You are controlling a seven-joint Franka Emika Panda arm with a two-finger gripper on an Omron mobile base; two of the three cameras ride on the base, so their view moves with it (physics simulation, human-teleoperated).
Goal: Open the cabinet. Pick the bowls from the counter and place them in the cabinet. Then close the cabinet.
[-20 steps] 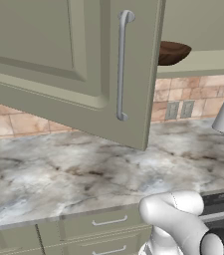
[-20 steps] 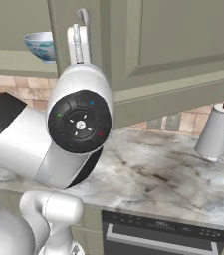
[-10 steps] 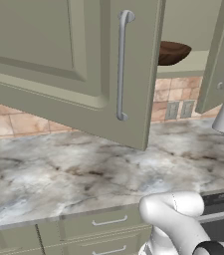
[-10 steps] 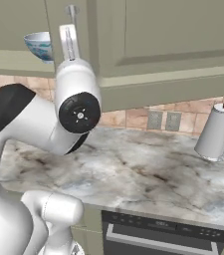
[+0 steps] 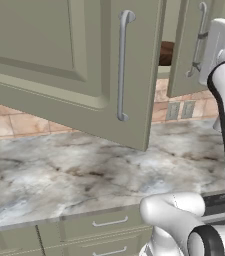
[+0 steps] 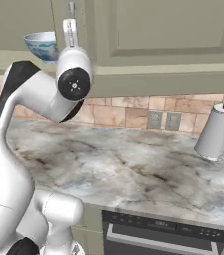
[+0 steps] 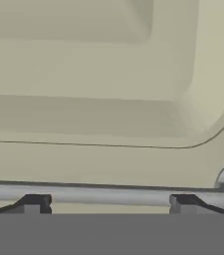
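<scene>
The cabinet's left door (image 5: 59, 60) stands wide open, its silver bar handle (image 5: 121, 65) facing me. The right door (image 5: 181, 55) is swung most of the way in. My gripper (image 5: 204, 50) is open and pressed up to that door's bar handle (image 7: 108, 193), which runs across both fingertips (image 7: 31, 203) in the hand view. The dark brown bowl (image 5: 166, 52) shows in the gap between the doors, on the shelf. In the right base view the white and blue bowl (image 6: 41, 46) sits on the shelf left of my gripper (image 6: 70, 20). The counter (image 5: 59, 170) lies below.
A pale grey cylindrical container (image 6: 215, 132) stands at the counter's right end. Wall outlets (image 6: 163, 119) sit in the tan backsplash. Drawers (image 5: 84, 225) run under the counter and an oven front (image 6: 158, 229) is below on the right.
The right door has swung in and now covers most of the brown bowl. My hand has moved along with the door's handle. The jaws stay open.
</scene>
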